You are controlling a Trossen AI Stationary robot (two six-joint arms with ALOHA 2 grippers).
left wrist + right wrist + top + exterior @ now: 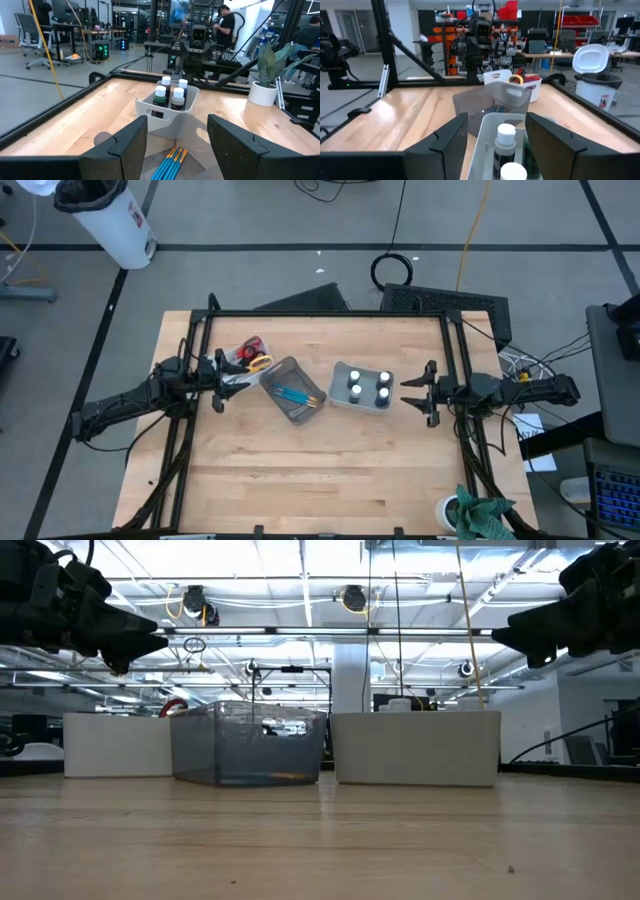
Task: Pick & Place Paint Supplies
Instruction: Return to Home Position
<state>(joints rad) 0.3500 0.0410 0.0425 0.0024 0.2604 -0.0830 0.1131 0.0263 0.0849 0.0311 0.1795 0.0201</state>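
Four small dark bottles with white caps (368, 385) stand upright in a white bin (340, 370), also seen in the left wrist view as bottles (171, 93). Blue brushes with orange ends (296, 395) lie in a clear grey bin (281, 367); they appear again as brushes (169, 163). Red and yellow scissors (252, 355) sit in a second white bin (235, 379) to its left. My left gripper (222, 383) is open and hovers above the scissors bin. My right gripper (410, 392) is open and hovers just right of the bottle bin. Both are well above the table in the low view.
The three bins stand in a row across the table's middle (250, 745). Bare wood (320, 480) lies on the near side. A black frame (330, 313) borders the table. A white pot with a plant (470, 512) stands at the near right corner. People stand in the room beyond.
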